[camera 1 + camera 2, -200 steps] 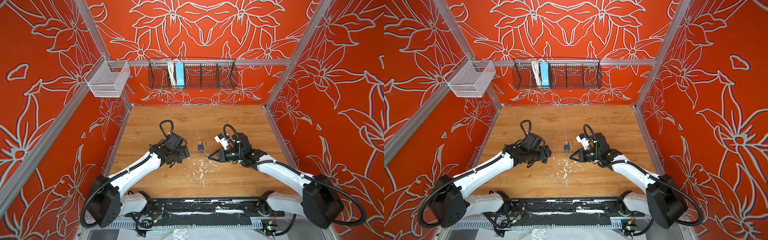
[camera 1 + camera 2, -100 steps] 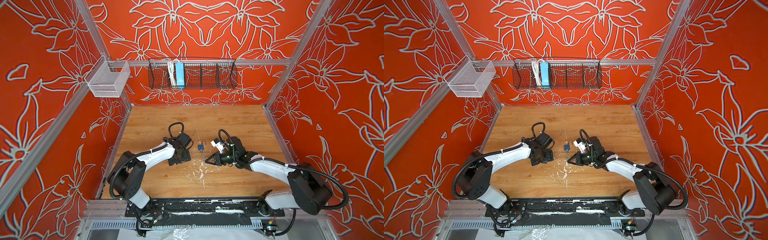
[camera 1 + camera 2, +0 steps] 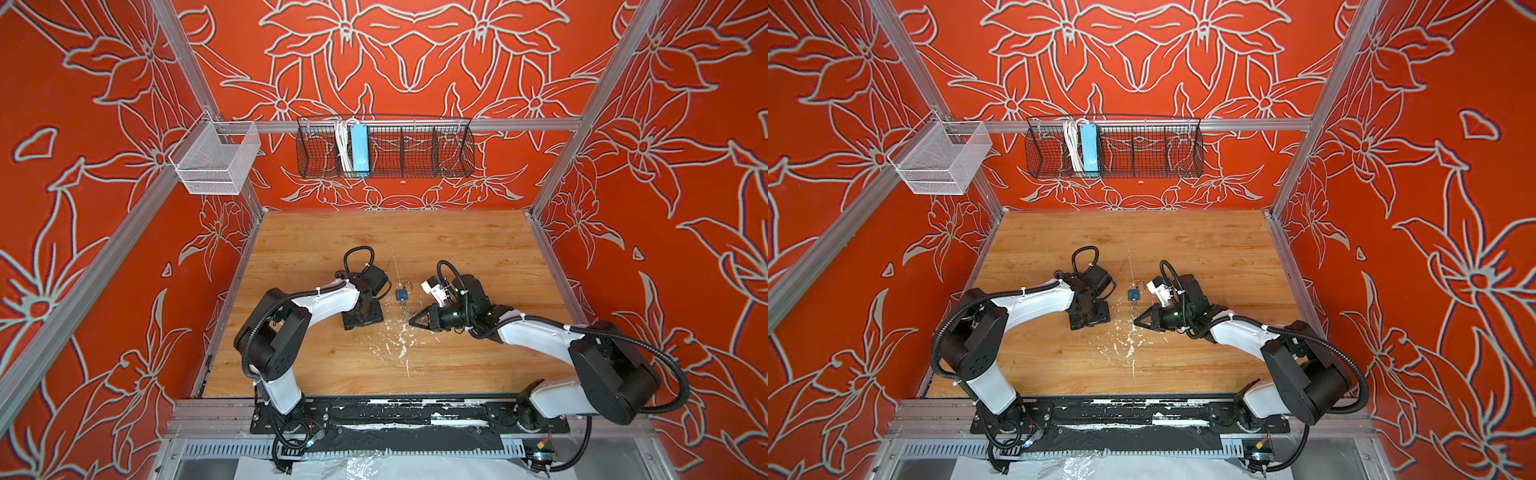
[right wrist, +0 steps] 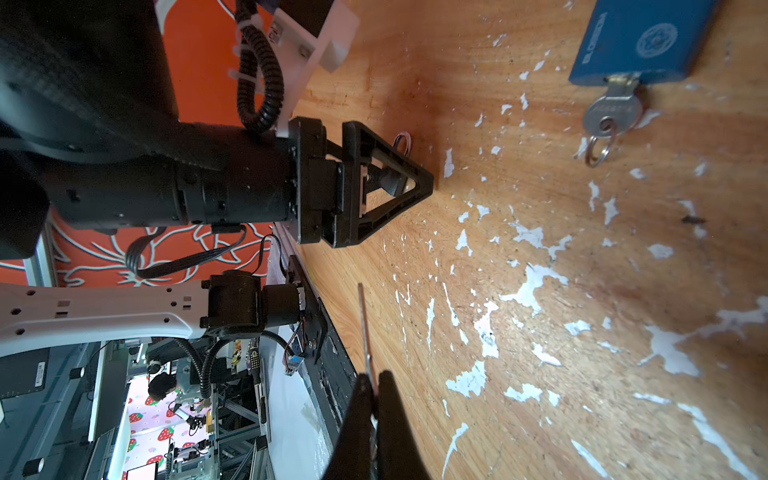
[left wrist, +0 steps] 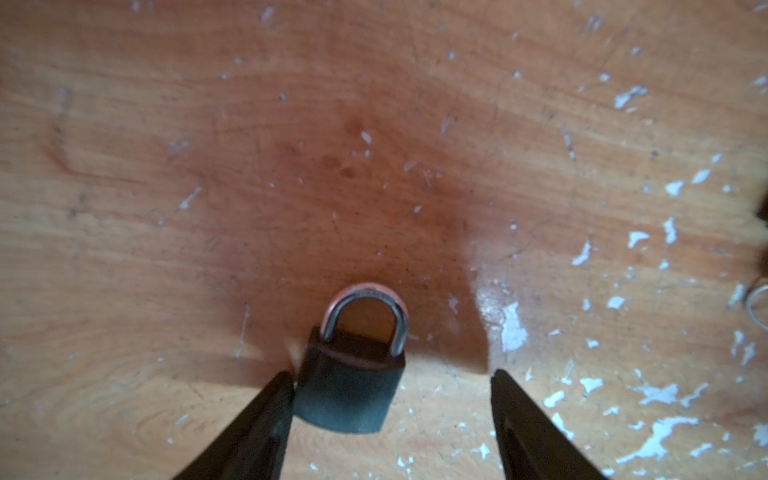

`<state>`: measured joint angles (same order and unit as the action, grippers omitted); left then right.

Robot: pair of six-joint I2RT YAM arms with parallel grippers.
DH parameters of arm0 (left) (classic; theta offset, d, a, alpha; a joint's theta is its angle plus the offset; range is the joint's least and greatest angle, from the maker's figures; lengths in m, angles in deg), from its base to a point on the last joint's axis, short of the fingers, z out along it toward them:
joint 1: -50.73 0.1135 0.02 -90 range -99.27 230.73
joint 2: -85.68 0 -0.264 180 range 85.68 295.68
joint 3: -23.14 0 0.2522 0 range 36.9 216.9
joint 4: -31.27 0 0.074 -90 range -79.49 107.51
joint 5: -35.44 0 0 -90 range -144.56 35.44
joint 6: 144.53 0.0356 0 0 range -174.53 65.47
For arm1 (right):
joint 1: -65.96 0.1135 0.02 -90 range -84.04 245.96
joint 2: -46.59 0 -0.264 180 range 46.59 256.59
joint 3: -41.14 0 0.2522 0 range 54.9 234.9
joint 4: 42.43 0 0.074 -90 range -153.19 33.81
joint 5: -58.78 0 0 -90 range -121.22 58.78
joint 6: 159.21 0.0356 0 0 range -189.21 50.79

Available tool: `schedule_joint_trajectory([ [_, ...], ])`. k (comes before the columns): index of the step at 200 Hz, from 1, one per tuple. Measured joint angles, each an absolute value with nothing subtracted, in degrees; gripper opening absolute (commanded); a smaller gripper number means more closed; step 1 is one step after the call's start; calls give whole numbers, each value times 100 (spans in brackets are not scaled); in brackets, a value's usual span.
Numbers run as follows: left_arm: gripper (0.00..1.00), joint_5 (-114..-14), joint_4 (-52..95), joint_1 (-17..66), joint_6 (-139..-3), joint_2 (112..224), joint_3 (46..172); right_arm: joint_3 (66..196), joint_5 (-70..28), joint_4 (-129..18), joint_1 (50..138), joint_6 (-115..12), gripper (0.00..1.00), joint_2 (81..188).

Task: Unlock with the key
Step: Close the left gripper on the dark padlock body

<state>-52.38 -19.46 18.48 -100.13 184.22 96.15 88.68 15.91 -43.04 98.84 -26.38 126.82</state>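
A dark padlock (image 5: 349, 386) with a silver shackle (image 5: 365, 316) lies on the wooden table between the fingers of my left gripper (image 5: 390, 374). The gripper is open; one finger (image 5: 274, 399) touches the lock's body and the other stands apart. In both top views this gripper (image 3: 362, 318) (image 3: 1090, 316) points straight down and hides that lock. My right gripper (image 4: 374, 380) (image 3: 411, 321) is shut on a thin silver key (image 4: 363, 324) seen edge-on, low over the table. A second, blue padlock (image 3: 401, 294) (image 4: 636, 41) lies between the arms with another key (image 4: 611, 112) in its keyhole.
White scuffs (image 3: 401, 345) mark the wood in front of the grippers. A black wire basket (image 3: 384, 147) hangs on the back wall and a white mesh basket (image 3: 216, 160) on the left wall. Red walls and aluminium posts close in the table on three sides.
My left arm has folded back and turned its gripper to point straight down left of the blue padlock, its jaws narrowing. My right gripper has come down a little, still shut.
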Motion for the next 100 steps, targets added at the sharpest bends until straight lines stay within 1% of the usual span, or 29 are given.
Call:
schedule_joint_trajectory([
  [29, 68, -5474, -1896, 1848, -10088, 18422, 9617, 8868, 1528, -4300, 9908, -2631, 0, 12509],
  [57, 63, -5573, -1885, 1848, -10239, 18435, 9639, 8868, 1528, -4259, 9908, -2570, 0, 12489],
  [100, 60, -5387, -1998, 1848, -10641, 18435, 9676, 8868, 1528, -4213, 9908, -2524, 0, 12489],
])
